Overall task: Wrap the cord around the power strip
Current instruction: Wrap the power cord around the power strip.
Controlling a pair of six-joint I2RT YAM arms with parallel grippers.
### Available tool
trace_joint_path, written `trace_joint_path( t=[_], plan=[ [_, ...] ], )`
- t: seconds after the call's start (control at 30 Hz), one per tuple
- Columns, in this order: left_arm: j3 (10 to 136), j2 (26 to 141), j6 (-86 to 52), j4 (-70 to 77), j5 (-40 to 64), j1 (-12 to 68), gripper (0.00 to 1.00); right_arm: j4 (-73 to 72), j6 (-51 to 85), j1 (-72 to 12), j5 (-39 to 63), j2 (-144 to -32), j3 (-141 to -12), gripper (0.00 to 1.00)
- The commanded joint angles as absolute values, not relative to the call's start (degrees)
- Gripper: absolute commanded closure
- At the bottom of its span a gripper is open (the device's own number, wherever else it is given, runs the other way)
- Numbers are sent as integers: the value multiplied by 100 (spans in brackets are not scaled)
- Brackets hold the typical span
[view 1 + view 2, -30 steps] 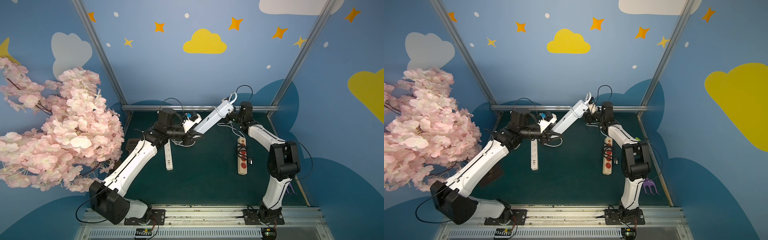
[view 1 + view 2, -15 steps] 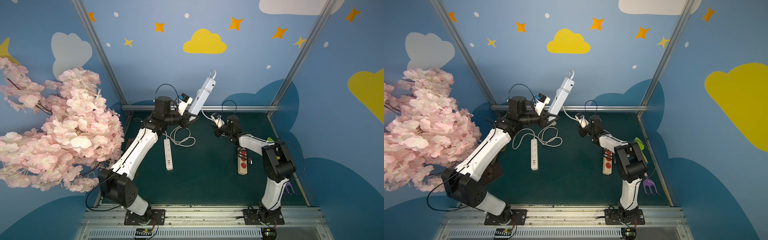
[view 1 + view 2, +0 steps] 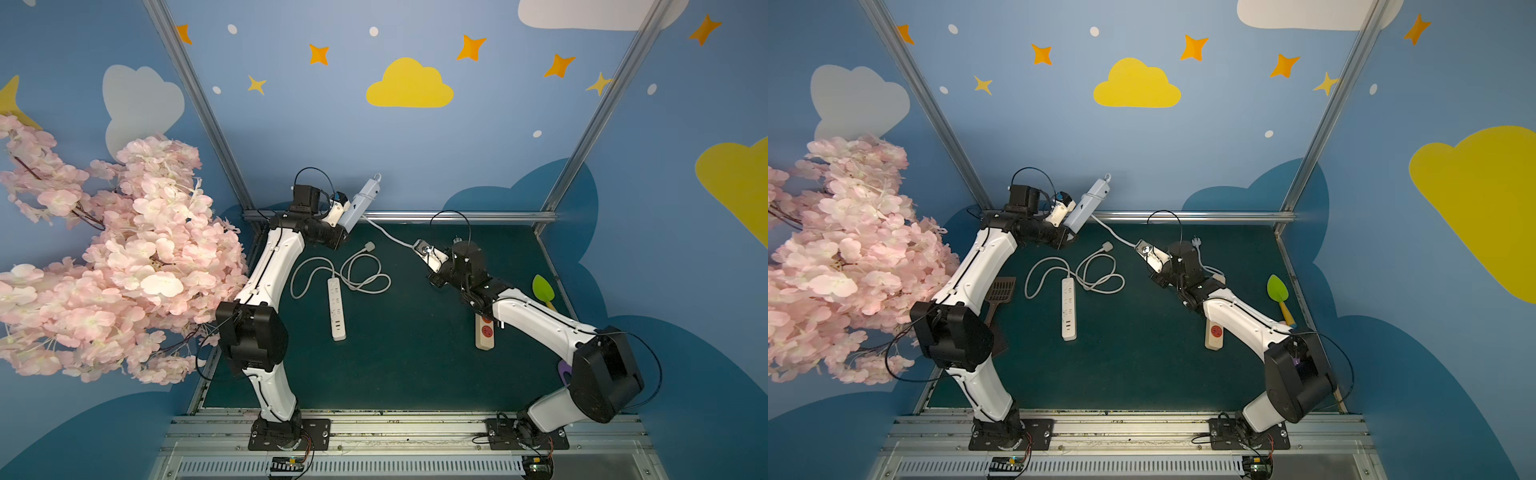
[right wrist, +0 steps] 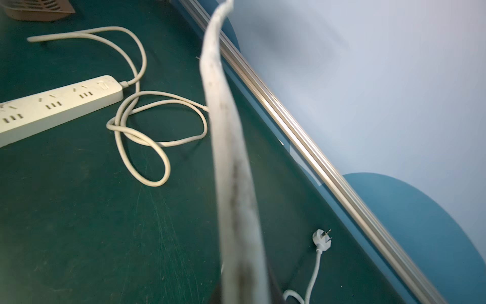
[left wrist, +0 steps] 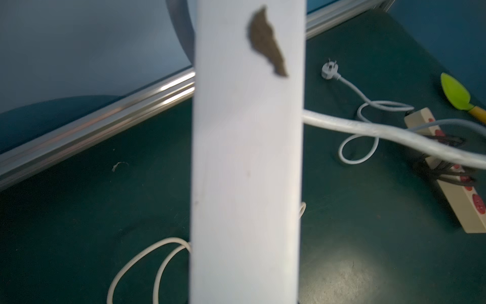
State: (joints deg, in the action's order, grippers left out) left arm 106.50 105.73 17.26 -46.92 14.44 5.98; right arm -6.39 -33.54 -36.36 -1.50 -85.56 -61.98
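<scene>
A white power strip (image 3: pixel 363 200) (image 3: pixel 1092 200) hangs tilted in the air at the back rail, and my left gripper (image 3: pixel 345 211) (image 3: pixel 1069 217) is shut on its lower end. In the left wrist view the power strip (image 5: pixel 247 158) fills the middle and hides the jaws. Its white cord (image 3: pixel 386 235) (image 3: pixel 1116 237) (image 5: pixel 368 129) runs taut from that end down to my right gripper (image 3: pixel 420 247) (image 3: pixel 1141 247), which is shut on it. The cord (image 4: pixel 228 158) crosses the right wrist view. The plug (image 3: pixel 1196 242) (image 4: pixel 321 238) lies on the mat behind the right wrist.
A second white strip (image 3: pixel 336 307) with a looped cord (image 3: pixel 365 276) lies mid-table. A beige strip with red sockets (image 3: pixel 484 334) lies under the right arm. A green spatula (image 3: pixel 543 286) rests at the right edge, a brown slotted turner (image 3: pixel 1000 291) at the left, and pink blossom branches (image 3: pixel 104 257) overhang.
The right gripper left the strip's upper end, dropped down and shut on the cord. The left arm swung the strip back and to the left, drawing the cord taut.
</scene>
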Motion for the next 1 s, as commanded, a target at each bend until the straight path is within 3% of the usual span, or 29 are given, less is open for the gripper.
trace_joint_path(
  t=[0.0, 0.23, 0.47, 0.8, 0.93, 0.97],
  plan=[
    [10940, 10640, 1906, -4624, 293, 704, 97, -442, -3972, -3841, -121, -8017, -6129, 100],
    [10472, 10749, 2903, -5844, 431, 1927, 97, 895, -4679, -3551, 162, -8511, -8057, 100],
    [9349, 10036, 3938, -6297, 2161, 2642, 97, 1986, -4948, -2703, 964, -9638, -9899, 100],
    [9325, 9283, 4302, -6349, 4803, 2708, 97, 2625, -3789, -1687, 3477, -11434, -11724, 100],
    [9274, 8930, 4045, -5835, 5370, 2641, 97, 1935, -2788, -1565, 4193, -11719, -11637, 100],
    [9173, 8785, 3823, -5465, 5445, 2624, 97, 1670, -2539, -1565, 4275, -11746, -11494, 94]
  ],
)
